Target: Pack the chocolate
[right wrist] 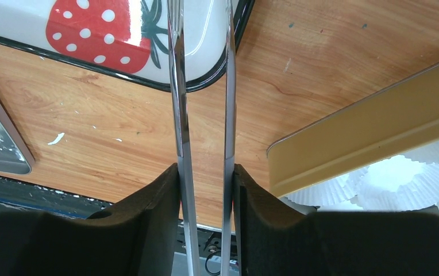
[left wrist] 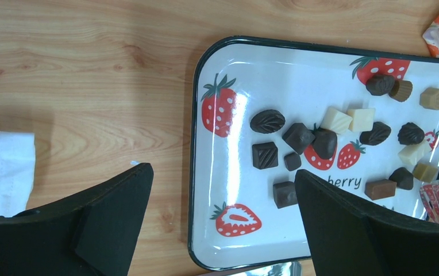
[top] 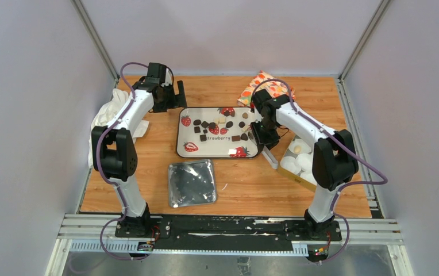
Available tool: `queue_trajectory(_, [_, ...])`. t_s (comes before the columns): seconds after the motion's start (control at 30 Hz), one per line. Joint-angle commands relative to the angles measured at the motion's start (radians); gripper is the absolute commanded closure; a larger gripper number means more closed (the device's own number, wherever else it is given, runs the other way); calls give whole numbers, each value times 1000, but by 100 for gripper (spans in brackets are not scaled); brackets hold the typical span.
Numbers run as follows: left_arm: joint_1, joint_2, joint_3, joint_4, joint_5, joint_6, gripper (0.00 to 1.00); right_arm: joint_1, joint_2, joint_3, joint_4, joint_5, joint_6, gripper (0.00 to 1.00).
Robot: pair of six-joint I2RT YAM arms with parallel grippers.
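A white cloth (top: 109,112) is seen bunched at the left edge of the wooden table (top: 251,190). Just beside it, the left gripper (left wrist: 223,169) is held above the bare wood at the far-left corner of the tray (top: 217,148), its black fingers (left wrist: 114,218) spread wide with nothing between them.

The chocolate (left wrist: 297,137) is scattered across the middle and right of the white, black-rimmed tray, which is printed with red strawberries. Dark squares and leaf-shaped pieces are grouped at the centre, and cream and tan cubes lie among and beyond them. A crinkled silver foil tray (top: 191,183) is set on the table nearer the arm bases.

At the tray's right edge, metal tongs (right wrist: 180,115) are pinched between the pads of the right gripper (right wrist: 205,168). Their two blades are pressed close and reach over the tray's corner. The tips are cut off in the wrist view, so it cannot be told whether a piece is caught in them.

To the right, a gold box (right wrist: 366,132) is filled with white pleated paper cups (right wrist: 401,178). An orange patterned wrapper (top: 266,86) lies behind the right arm.
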Motion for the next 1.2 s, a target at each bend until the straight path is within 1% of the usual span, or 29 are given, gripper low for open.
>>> queue_trajectory(0.0, [5, -12, -3, 6, -12, 18, 0, 19, 19, -10, -5, -2, 15, 60])
queue_trajectory(0.7, [6, 22, 32, 1, -14, 27, 0, 29, 82, 35, 2, 89, 28, 57])
queue_trajectory(0.87, [6, 37, 55, -6, -11, 29, 0, 29, 109, 60, 6, 85, 22, 62])
queue_trajectory(0.93, [6, 42, 64, -8, -8, 30, 0, 30, 124, 81, 5, 81, 18, 62])
queue_trajectory(1.17, [6, 52, 76, -11, -5, 31, 0, 30, 162, 130, -5, 80, -5, 58])
